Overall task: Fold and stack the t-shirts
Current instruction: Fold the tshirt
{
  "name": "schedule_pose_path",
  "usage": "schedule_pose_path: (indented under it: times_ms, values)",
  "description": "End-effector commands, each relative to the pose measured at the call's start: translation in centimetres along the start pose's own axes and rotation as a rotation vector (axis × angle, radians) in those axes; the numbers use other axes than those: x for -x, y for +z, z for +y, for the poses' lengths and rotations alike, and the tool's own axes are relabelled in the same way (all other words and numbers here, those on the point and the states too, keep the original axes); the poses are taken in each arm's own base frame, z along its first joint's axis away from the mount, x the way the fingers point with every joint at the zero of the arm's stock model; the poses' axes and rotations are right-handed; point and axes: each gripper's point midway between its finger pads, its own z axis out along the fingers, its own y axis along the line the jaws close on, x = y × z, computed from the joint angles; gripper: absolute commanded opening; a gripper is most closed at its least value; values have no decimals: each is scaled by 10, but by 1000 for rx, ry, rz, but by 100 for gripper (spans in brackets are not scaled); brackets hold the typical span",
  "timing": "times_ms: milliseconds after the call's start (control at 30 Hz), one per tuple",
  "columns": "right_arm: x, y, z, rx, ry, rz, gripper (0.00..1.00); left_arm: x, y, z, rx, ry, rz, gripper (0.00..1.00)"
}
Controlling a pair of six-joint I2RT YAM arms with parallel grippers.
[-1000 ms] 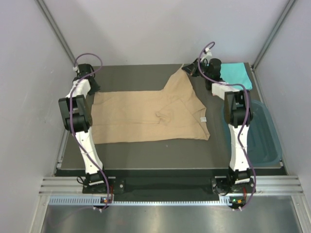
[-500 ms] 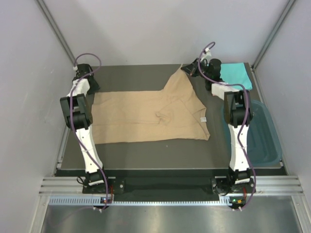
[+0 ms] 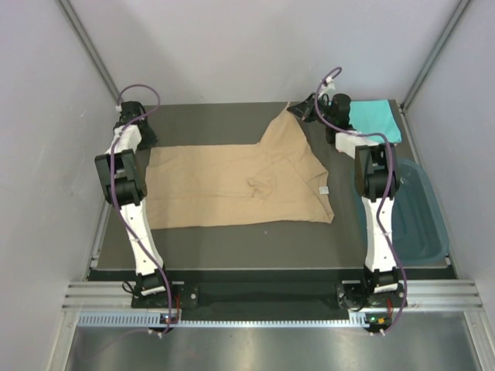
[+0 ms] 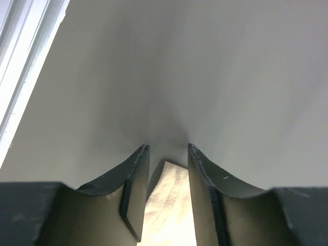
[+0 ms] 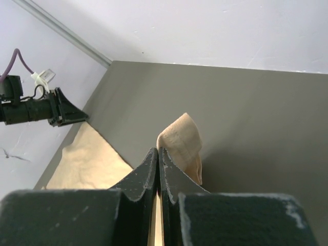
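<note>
- Tan t-shirt (image 3: 224, 189), centre of the top view — soft matt cloth, lightly creased; the left wrist view shows a fine weave and a stitched hem.
- Turquoise t-shirt (image 3: 380, 120), upper right — matt cloth, lying smooth.
- Table (image 3: 232, 243) — dark grey, smooth and matt.
- Tub (image 3: 430, 232), right edge — teal plastic with a slight sheen.
- Arm shells (image 3: 140, 232) — smooth white plastic, black joints.
- Right gripper (image 5: 158, 154) — dark matt plastic, faintly scuffed.
- Rail (image 3: 271, 294), bottom — pale ribbed metal.
</note>
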Motion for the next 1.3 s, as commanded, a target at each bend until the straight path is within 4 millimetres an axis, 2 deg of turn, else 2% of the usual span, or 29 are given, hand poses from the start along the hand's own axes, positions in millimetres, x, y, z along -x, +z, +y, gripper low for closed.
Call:
schedule_pose_path:
  times_ms: [0,100,400,700,1033,1133,1267]
  values:
    - [24,6,22,65,-67,-46,0,-1,-12,8,27,11,20,43]
    - [24,6,21,59,-66,-46,0,3,-16,3,0,17,17,42]
    - [24,9,19,56,-56,-42,0,-7,-17,4,-10,50,44,33]
    - [24,8,17,46,-49,-32,0,2,-32,-1,-41,66,0,34]
    - [24,8,18,51,-42,-30,0,-10,-21,5,-15,78,23,36]
    - [24,8,18,48,-45,-30,0,-4,-28,2,-31,69,-6,37]
    - [24,10,18,50,-42,-30,0,15,-43,-2,-44,55,-63,37]
